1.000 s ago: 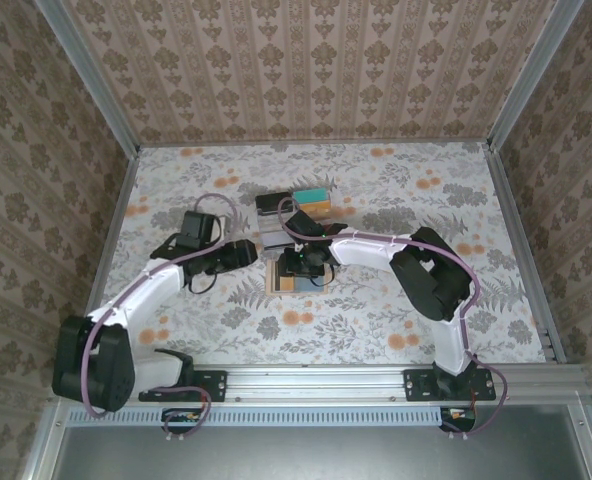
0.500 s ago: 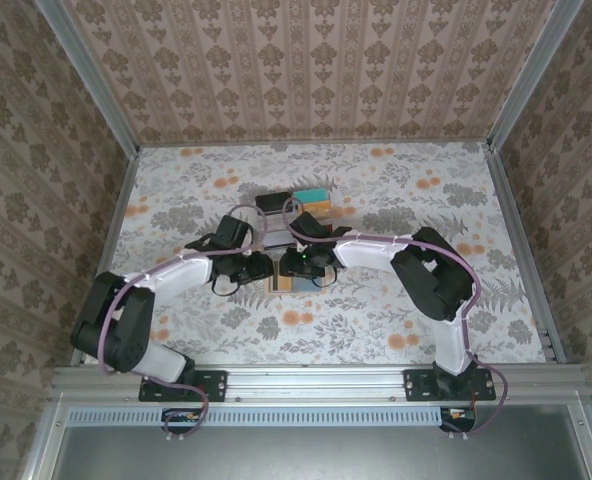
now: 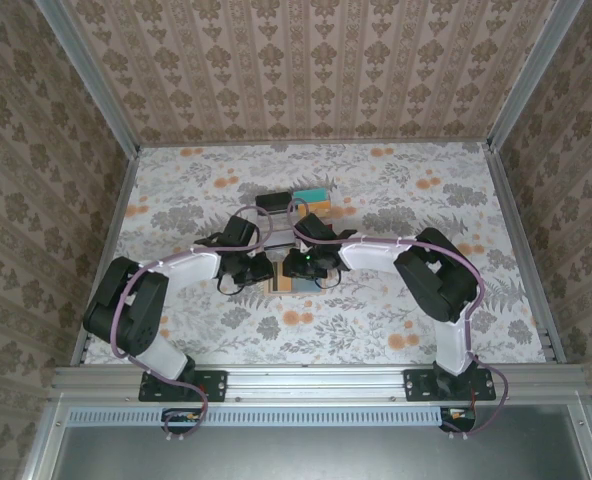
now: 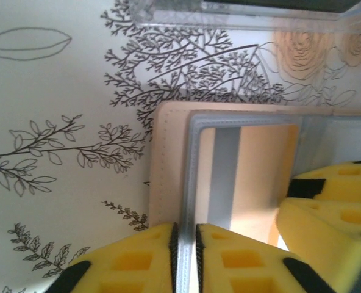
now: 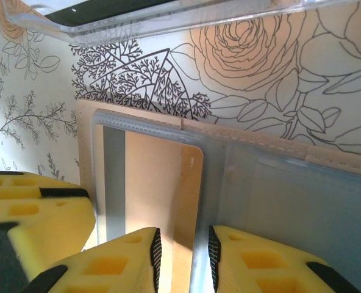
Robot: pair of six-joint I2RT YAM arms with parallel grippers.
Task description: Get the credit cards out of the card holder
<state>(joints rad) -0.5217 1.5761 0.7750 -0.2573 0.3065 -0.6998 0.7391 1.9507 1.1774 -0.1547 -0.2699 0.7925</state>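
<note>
The tan bifold card holder with grey-blue pockets (image 4: 166, 171) lies spread open on the floral-print tabletop (image 4: 58, 91). On the holder's left side, the left gripper (image 4: 185, 259) pinches its yellow foam pads onto the pocket rim, likely to anchor it. At the holder's middle, the right gripper (image 5: 183, 259) is partly open over the long edge of an orange-tan plastic card (image 5: 162, 189) seated in the pocket, probably to draw it free.

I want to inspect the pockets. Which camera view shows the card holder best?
Right wrist: the card holder appears close up, with its tan stitched border and two grey-blue inner panels. Left wrist shows it close, but mainly one pocket and border. In top external it is small and mostly covered.
</note>
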